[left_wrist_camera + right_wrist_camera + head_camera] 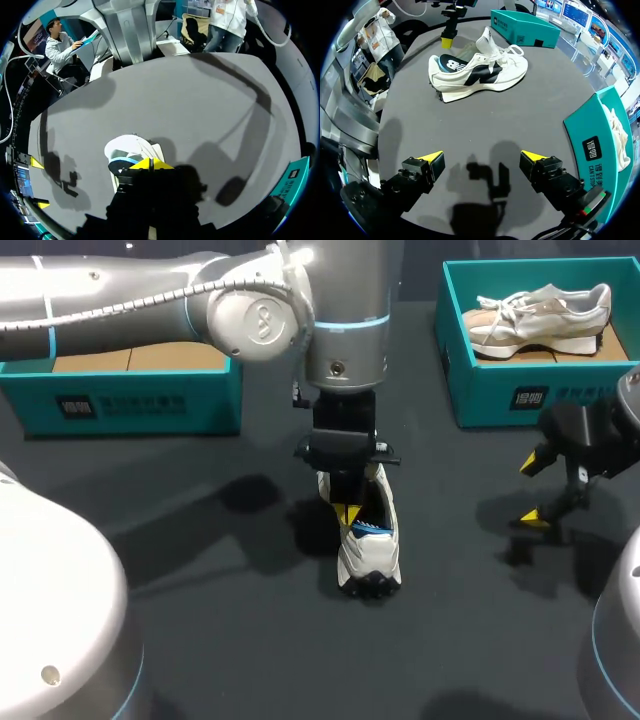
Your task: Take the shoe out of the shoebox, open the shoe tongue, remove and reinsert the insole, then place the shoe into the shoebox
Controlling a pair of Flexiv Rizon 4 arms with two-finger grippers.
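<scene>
At the worktop's (250, 660) middle, a sneaker (370, 555)

Teal shoebox (130, 400) by the back left edge. Over the sneaker's heel end hangs the left gripper (152, 163); its jaws are shut. By the right edge the right gripper (481, 157) hovers, spread wide.

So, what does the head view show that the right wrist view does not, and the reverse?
Only head view: the second shoe whole, lying in the right shoebox. Only right wrist view: the full side of the white shoe, standing on its sole. Both: that shoe on the table, the left gripper at its opening, the right gripper open, apart from it.
</scene>
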